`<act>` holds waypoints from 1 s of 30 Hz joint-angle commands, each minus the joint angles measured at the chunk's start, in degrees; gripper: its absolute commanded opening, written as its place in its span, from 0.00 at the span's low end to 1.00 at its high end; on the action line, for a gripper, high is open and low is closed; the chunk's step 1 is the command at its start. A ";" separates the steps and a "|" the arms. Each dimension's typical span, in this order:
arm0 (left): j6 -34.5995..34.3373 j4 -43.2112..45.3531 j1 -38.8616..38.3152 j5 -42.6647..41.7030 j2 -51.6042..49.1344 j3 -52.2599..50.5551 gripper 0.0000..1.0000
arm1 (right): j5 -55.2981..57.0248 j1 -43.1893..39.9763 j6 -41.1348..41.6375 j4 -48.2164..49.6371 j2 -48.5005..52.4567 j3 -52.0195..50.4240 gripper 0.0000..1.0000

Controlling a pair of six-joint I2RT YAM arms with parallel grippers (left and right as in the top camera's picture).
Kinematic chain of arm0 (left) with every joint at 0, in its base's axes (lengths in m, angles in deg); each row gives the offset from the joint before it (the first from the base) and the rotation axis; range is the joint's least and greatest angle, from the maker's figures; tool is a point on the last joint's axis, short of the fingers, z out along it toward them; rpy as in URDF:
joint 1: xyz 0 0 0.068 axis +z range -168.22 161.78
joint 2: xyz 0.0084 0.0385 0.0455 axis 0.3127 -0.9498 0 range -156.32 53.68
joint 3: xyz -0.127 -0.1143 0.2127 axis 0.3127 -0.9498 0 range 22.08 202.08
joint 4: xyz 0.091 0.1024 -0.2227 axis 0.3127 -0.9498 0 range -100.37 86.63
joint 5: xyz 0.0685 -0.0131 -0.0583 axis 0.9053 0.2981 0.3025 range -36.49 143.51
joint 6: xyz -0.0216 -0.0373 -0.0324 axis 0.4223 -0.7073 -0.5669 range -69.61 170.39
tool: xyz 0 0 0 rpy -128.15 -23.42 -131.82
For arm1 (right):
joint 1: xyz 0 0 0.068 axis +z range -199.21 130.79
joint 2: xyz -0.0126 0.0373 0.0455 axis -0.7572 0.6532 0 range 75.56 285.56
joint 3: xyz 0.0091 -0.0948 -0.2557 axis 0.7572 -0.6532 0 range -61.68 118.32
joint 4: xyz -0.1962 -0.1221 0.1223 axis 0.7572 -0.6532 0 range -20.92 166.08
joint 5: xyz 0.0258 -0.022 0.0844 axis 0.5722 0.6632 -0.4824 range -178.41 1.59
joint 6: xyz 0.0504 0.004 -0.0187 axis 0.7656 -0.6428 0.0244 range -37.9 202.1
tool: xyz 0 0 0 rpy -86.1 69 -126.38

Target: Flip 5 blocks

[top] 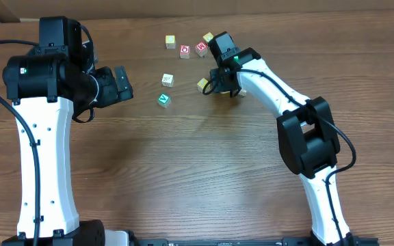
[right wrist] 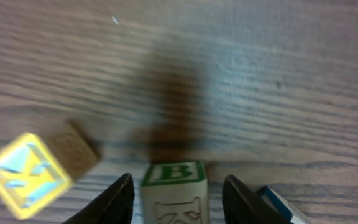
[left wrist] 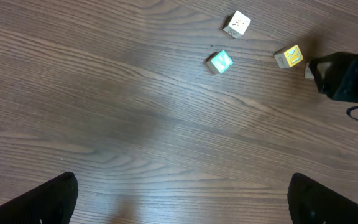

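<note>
- So, B block [right wrist: 174, 190], green letter on a side face, sits on the desk [top: 183, 171], right of centre in the far half.
- right fingers [right wrist: 117, 202] are apart, one on each side of B block. Slim gaps show on both sides, so it is not clamped.
- yellow block [right wrist: 23, 177] with blue print is just left of B block and not touching it. It is blurred in the right wrist view.
- cream block [top: 167, 80] lies further left, and green block [top: 163, 100] is just on its near side. The two are apart.
- Far row, left to right: pale block [top: 170, 42], red cube [top: 185, 51], second red cube [top: 201, 48], far yellow block [top: 208, 37] beside the right arm's wrist.
- left fingers [left wrist: 48, 199] are spread wide, holding nothing, hovering over bare desk left of cream block and green block.
</note>
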 commanded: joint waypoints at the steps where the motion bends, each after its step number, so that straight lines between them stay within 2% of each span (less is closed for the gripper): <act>1: -0.76 0.07 0.22 0.42 -0.33 0.63 1.00 | 1.44 -0.37 -0.35 0.37 0.50 -0.28 0.41; 4: -0.76 0.07 0.22 0.42 -0.33 0.63 1.00 | 1.44 -0.37 -0.33 0.09 0.39 -0.07 0.32; 9: -0.76 0.07 0.22 0.42 -0.33 0.63 1.00 | 0.48 -0.20 -0.28 -7.26 -1.73 6.19 0.20; 12: -0.76 0.07 0.22 0.42 -0.33 0.63 1.00 | -6.80 1.11 -0.31 -18.75 -4.66 15.41 0.19; 16: -0.76 0.07 0.22 0.39 -0.33 0.63 1.00 | -15.13 2.32 -0.04 -30.32 -7.48 20.52 0.19; 21: -0.76 0.07 0.22 0.42 -0.33 0.63 1.00 | -16.68 2.75 8.26 -42.53 -8.20 18.80 0.19; 30: -0.76 0.07 0.22 0.42 -0.33 0.63 1.00 | -16.63 7.06 13.55 -40.24 -8.20 7.63 0.19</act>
